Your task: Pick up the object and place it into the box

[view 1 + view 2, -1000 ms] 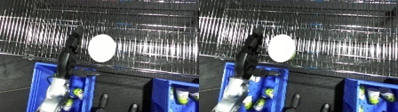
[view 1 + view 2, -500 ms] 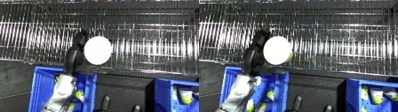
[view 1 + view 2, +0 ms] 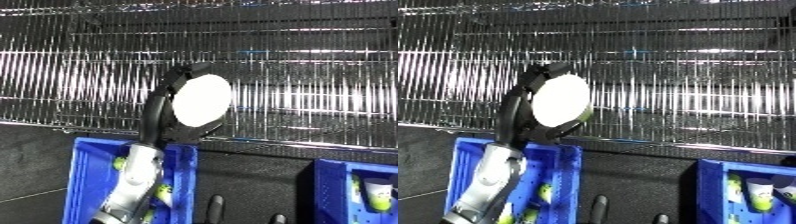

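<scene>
White and oval, the object (image 3: pixel 202 100) sits in the robot's left hand (image 3: pixel 167 112), whose black fingers curl round its left edge and over its top while the thumb hooks under its lower right side. Its long axis runs nearly upright, leaning slightly to the right at the top. The hand holds it up in front of a wire shelf (image 3: pixel 302 90), well above the bins.

Below the hand and to the left, along the line of the silver forearm (image 3: pixel 133 185), lies the left blue bin (image 3: pixel 87 170). The coming move turns on this: the object is beyond that bin's far rim and toward its right end, so lowering, drawing back toward the robot and moving left looks needed to bring it inside. The left hand is plainly the nearer 1; the right hand seems to show only its fingertips, at the lower edge.

Yellow-green items (image 3: pixel 163 194) already lie in the left bin, partly hidden by the forearm. A 2nd blue bin (image 3: pixel 711 186) at the right edge holds more yellow-green things and a pale cup-like item (image 3: pixel 760 190). 2 dark upright tips (image 3: pixel 217 205) show between the bins; they look like the right hand's fingertips.
</scene>
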